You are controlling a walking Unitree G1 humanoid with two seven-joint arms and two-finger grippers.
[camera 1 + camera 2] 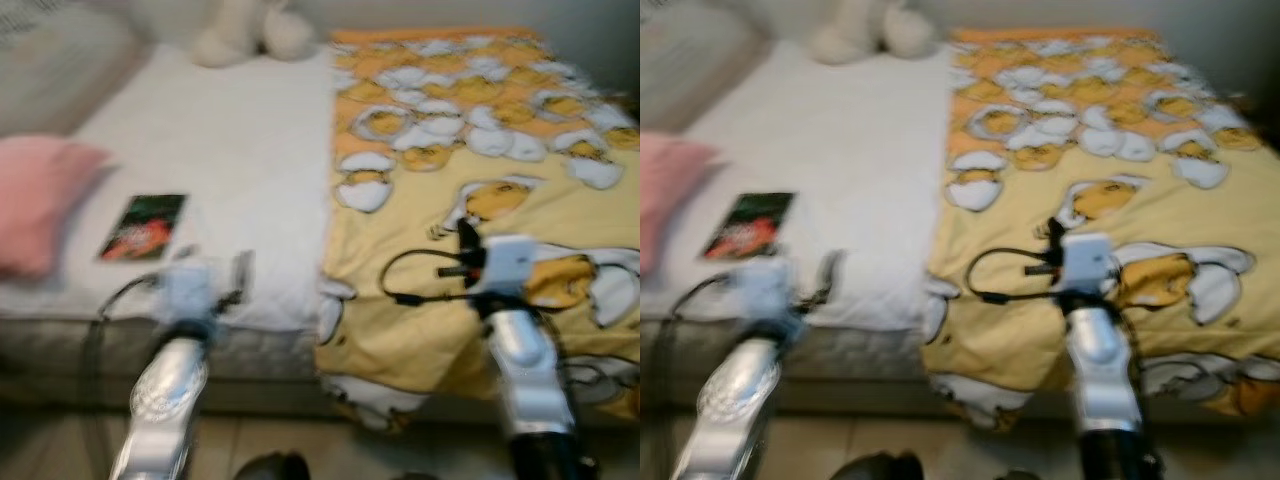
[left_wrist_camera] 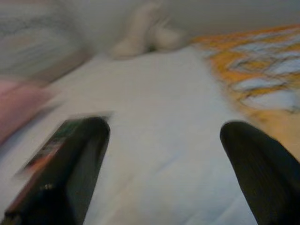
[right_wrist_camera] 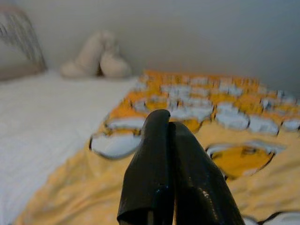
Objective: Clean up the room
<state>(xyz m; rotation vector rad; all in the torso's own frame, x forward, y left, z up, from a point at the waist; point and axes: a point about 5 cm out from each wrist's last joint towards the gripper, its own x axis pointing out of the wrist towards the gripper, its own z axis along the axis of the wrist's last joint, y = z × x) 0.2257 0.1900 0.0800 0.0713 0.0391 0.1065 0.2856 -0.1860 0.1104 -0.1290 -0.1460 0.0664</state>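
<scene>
A dark book (image 1: 144, 227) with a red and green cover lay flat on the white sheet (image 1: 230, 150) at left centre of the head view, apart from a pink pillow (image 1: 40, 200) at the left edge. A yellow blanket (image 1: 480, 150) printed with egg figures covered the right half of the bed, one edge hanging over the near side. A pale plush toy (image 1: 245, 30) sat at the top of the frame, by the wall. The left gripper (image 2: 164, 136) was over the sheet near the bed's front edge, fingers spread wide, the book just beyond one finger. The right gripper (image 3: 169, 123) was over the blanket, fingers pressed together, empty. All views were blurred.
</scene>
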